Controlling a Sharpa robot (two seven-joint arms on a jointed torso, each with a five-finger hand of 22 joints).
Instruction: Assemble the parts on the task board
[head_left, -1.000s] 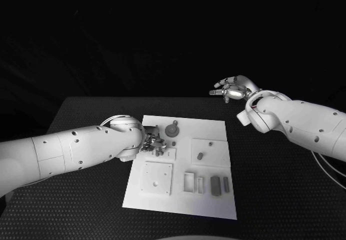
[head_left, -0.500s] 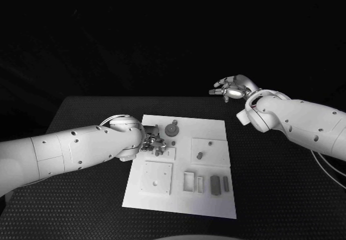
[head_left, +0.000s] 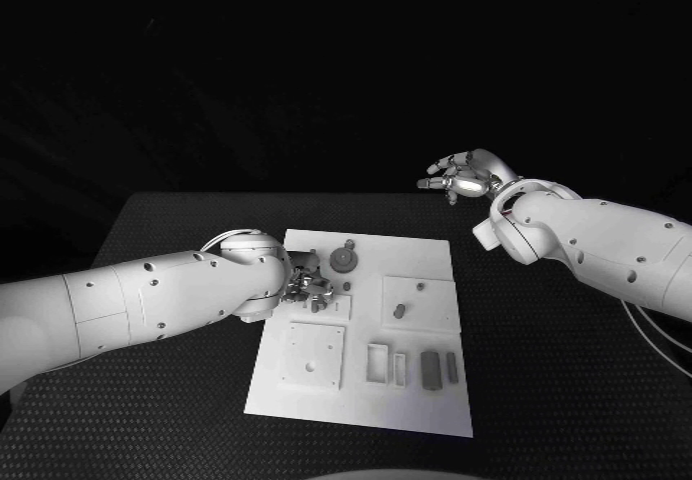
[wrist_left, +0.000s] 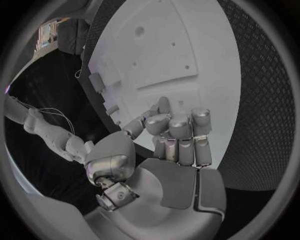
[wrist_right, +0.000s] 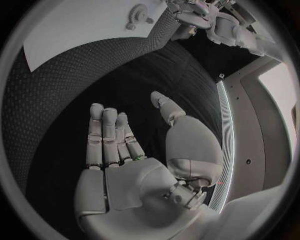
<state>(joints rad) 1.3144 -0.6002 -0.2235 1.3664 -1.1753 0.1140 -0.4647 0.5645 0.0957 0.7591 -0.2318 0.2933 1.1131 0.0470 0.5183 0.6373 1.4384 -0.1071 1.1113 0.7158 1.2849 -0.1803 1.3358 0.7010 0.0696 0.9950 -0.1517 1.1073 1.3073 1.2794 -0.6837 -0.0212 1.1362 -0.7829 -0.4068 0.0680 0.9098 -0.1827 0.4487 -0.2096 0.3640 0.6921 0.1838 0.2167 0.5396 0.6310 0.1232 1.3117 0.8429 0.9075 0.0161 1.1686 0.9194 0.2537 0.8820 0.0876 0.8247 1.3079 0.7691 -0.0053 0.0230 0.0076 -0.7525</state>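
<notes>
The white task board (head_left: 368, 395) lies in the middle of the black table. On it are grey parts: a round gear-like piece (head_left: 343, 261), two small pegs (head_left: 400, 312), and flat bars (head_left: 430, 368) near the front. My left hand (head_left: 306, 288) hovers low over the board's left edge, just beside the gear. Its fingers (wrist_left: 178, 125) are curled in with the thumb against them, and I see no part between them. My right hand (head_left: 459, 178) is raised beyond the table's far right corner, its fingers (wrist_right: 107, 137) gently curved and close together, holding nothing.
A square plate with a hole (head_left: 315, 355) takes up the board's front left, and another raised plate (head_left: 423, 300) sits at middle right. Bare black table (head_left: 577, 380) surrounds the board (wrist_left: 187, 45) on all sides. The board's corner (wrist_right: 81, 25) lies well away from the right hand.
The left hand's fingers have stayed still at the board's left edge. The right hand and the parts stay where they were.
</notes>
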